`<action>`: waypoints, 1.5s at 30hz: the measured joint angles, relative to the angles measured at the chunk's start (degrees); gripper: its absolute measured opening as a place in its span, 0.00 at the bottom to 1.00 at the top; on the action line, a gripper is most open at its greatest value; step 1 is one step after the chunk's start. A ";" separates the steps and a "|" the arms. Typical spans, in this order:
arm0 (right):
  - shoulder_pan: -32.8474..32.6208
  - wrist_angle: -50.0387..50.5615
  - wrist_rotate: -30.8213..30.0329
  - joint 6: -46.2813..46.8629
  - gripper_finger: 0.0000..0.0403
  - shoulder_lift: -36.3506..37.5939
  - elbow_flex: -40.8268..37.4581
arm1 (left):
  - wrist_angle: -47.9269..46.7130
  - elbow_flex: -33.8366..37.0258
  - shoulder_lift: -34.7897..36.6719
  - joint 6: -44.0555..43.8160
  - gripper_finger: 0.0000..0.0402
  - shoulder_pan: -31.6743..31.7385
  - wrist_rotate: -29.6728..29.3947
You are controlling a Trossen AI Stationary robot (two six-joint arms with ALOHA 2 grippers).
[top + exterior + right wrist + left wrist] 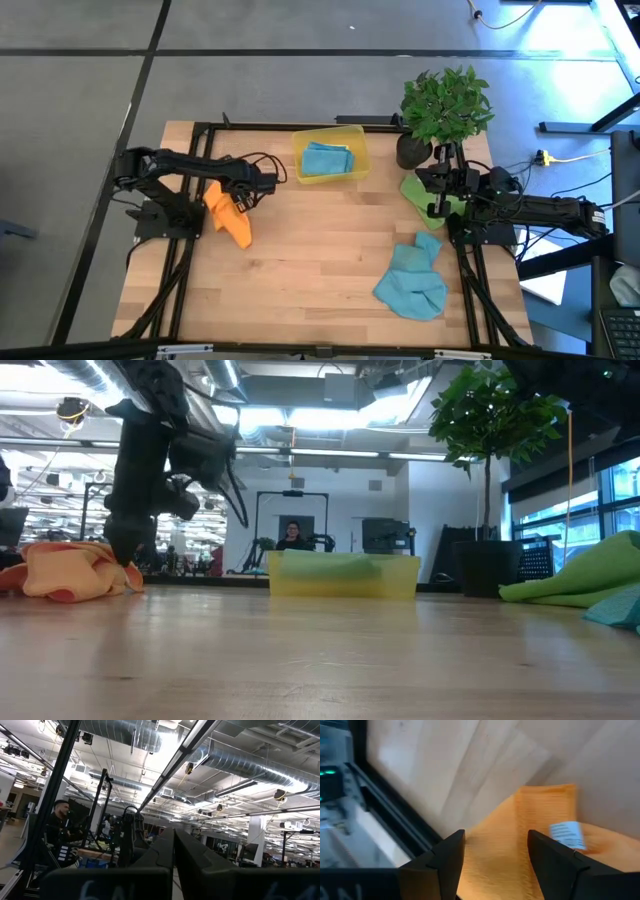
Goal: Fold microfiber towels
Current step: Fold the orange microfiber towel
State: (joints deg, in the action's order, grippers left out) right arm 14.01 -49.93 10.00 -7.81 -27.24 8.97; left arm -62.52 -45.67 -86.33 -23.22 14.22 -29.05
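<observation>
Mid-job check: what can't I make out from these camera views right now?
- The left pincer: open over the orange towel, contact unclear in the left wrist view.
- Green towel: half covered by the right arm in the high view.
- Yellow bin: its wall blurs the contents in the low view.

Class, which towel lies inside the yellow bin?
The folded teal towel in the bin; the other teal towel lies crumpled on the table.
</observation>
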 joint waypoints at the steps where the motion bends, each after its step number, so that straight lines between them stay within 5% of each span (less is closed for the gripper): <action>1: -0.01 0.00 0.00 0.08 0.04 0.00 0.00 | -0.08 0.00 -0.71 0.01 0.51 -0.07 -0.73; 9: -0.01 0.38 0.02 0.15 0.04 0.02 0.02 | -0.02 0.02 -6.67 3.25 0.46 -0.06 -3.51; 19: 0.01 0.58 0.04 1.52 0.04 0.02 0.02 | -4.82 -3.22 -8.55 2.85 0.03 -0.99 -3.77; 26: -0.01 0.55 0.09 1.67 0.04 0.02 0.02 | -14.37 -16.26 -4.36 -2.89 0.00 -6.89 -5.20; 33: -0.06 3.23 5.40 3.67 0.06 -1.18 1.55 | -10.39 -29.22 1.31 -8.94 0.00 -16.60 -12.77; 38: -1.03 9.87 6.54 4.48 0.18 -6.84 5.80 | -2.27 -33.55 1.61 -6.42 0.00 -20.80 -18.69; 45: -4.11 11.25 6.56 7.38 0.41 -19.70 12.09 | 3.46 -33.73 1.02 -4.89 0.00 -20.37 -18.21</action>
State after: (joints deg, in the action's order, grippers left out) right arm 9.90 -38.68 16.56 -0.43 -46.94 21.06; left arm -59.06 -79.40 -85.31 -28.11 -6.15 -47.26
